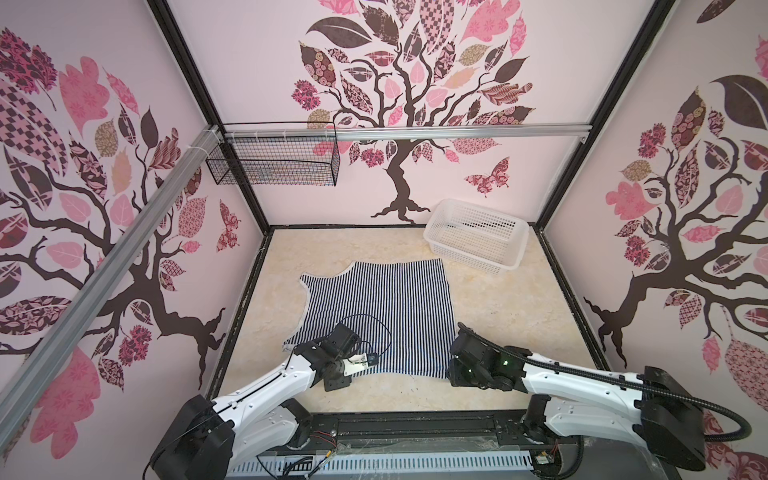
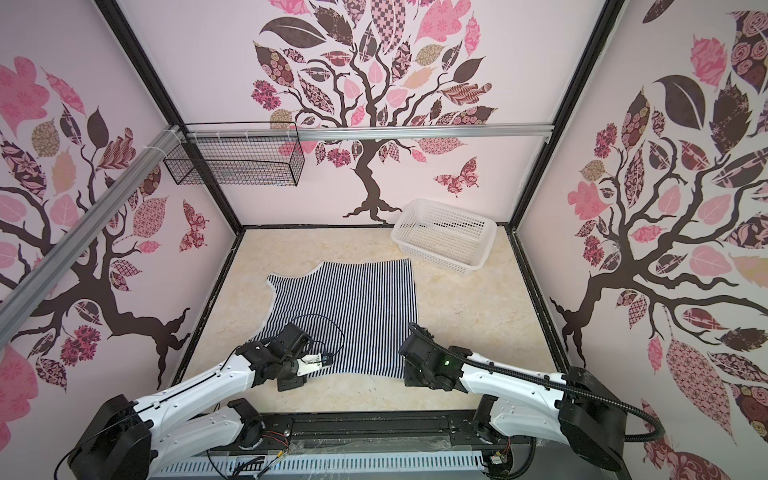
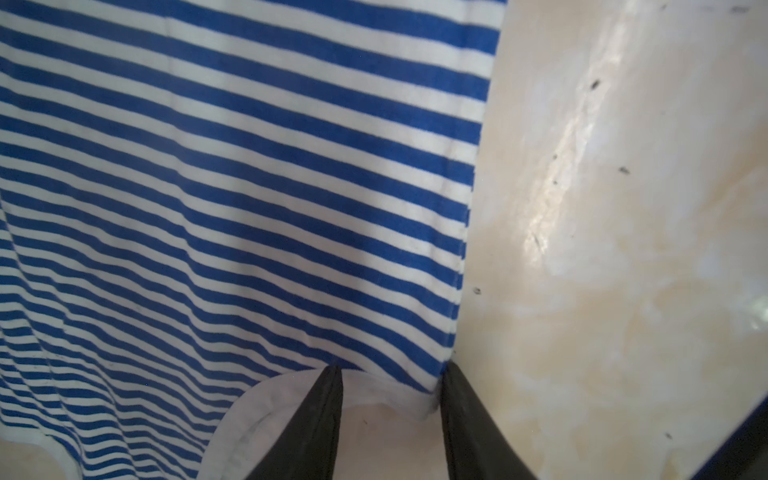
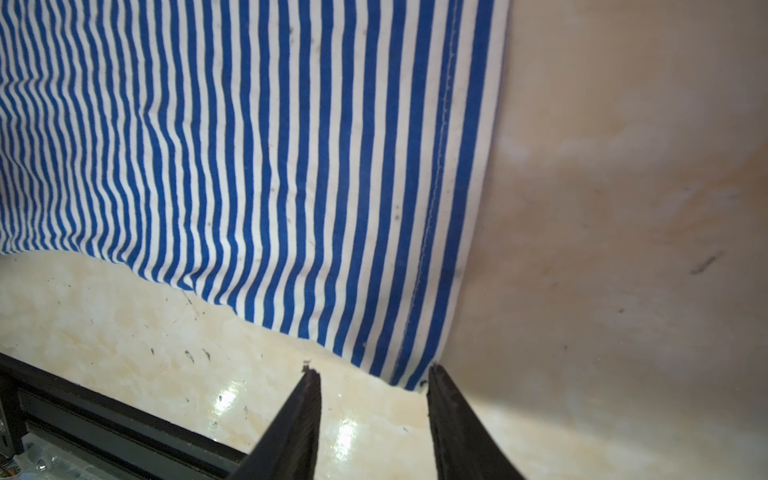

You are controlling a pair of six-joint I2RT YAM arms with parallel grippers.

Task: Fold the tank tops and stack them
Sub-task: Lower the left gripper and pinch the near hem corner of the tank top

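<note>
Navy-and-white tank top (image 1: 374, 307) lies flat; left gripper (image 3: 390, 369) and right gripper (image 4: 372, 370), jaws apart, at its near corners

Blue-and-white striped tank top (image 1: 374, 299), white perforated basket (image 1: 469, 255), cream marbled table (image 1: 507, 320), pink tree-print walls (image 1: 270, 62)

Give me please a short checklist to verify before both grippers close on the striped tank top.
1. The tank top lies spread flat on the table: ok.
2. The left gripper is open, with the white-edged corner between its jaws: ok.
3. The right gripper is open, with the hem corner barely between its jaws; enough cloth for a firm grip: cannot tell.
4. The white basket stands apart from the cloth: ok.
5. A second top in view for stacking: not ok, only one shows.
</note>
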